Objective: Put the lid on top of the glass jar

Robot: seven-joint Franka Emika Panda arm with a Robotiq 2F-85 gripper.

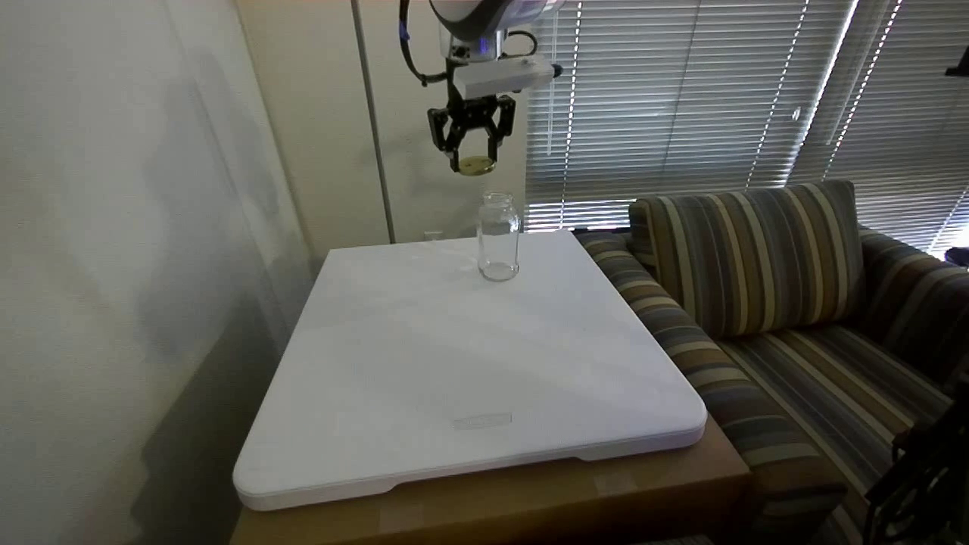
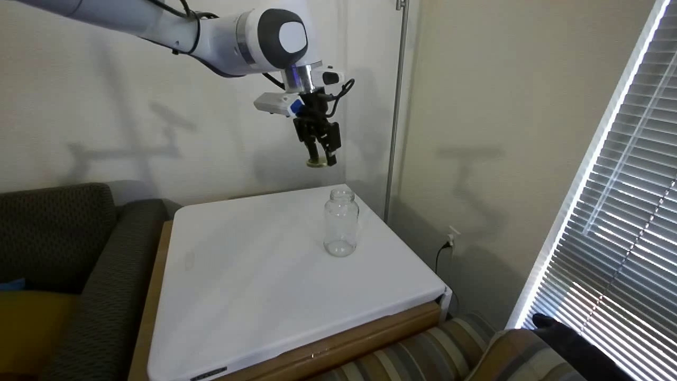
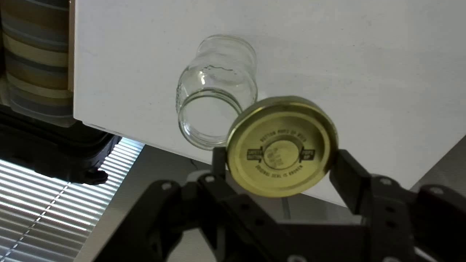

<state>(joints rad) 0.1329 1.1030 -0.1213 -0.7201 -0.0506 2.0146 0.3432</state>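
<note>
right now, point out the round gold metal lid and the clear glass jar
Round gold metal lid (image 3: pixel 282 154), wrist view, middle of its printed face.
Clear glass jar (image 2: pixel 341 224), in an exterior view, middle of its side wall.

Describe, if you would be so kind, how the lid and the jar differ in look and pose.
The lid is gold-coloured and opaque, while the jar is clear and colourless. The lid is a shallow disc; the jar is taller than it is wide. The lid is held in the air by the hand, whereas the jar stands upright on the white board. Both are round, and they are apart.
</note>
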